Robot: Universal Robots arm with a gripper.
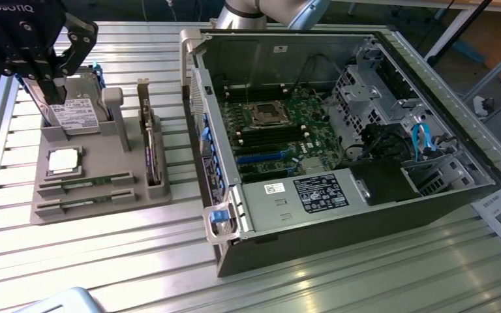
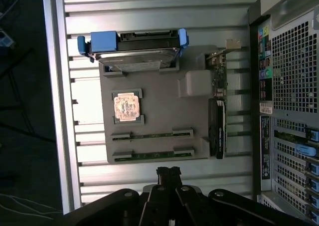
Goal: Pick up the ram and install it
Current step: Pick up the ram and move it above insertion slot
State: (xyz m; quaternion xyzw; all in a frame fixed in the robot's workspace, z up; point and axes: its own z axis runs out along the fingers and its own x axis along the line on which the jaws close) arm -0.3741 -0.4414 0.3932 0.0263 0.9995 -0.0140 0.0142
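In the exterior view, the gripper (image 1: 52,81) hangs high above the ram side of the grey holder (image 1: 102,153). Its fingers are drawn close together and there is nothing between them. The ram is in the holder at the near end, as two sticks lying in their grooves: the inner ram stick (image 1: 85,183), just beside the processor chip (image 1: 63,161), and the outer ram stick (image 1: 85,203) at the holder's edge. The expansion card (image 1: 151,153) stands on the side towards the open computer case (image 1: 320,195). On the motherboard (image 1: 286,130) the long slots near the socket look empty, as far as I can judge.

In the wrist view, the gripper (image 2: 168,172) looks down on the holder (image 2: 159,106), with its two tips pressed one against the other. The outer ram stick (image 2: 152,154) is the nearer to the tips and the inner ram stick (image 2: 152,134) lies next to it; both are apart from the fingers.

I judge that the task is at its beginning: no stick is grasped, none is lifted, and the installing is not yet done.
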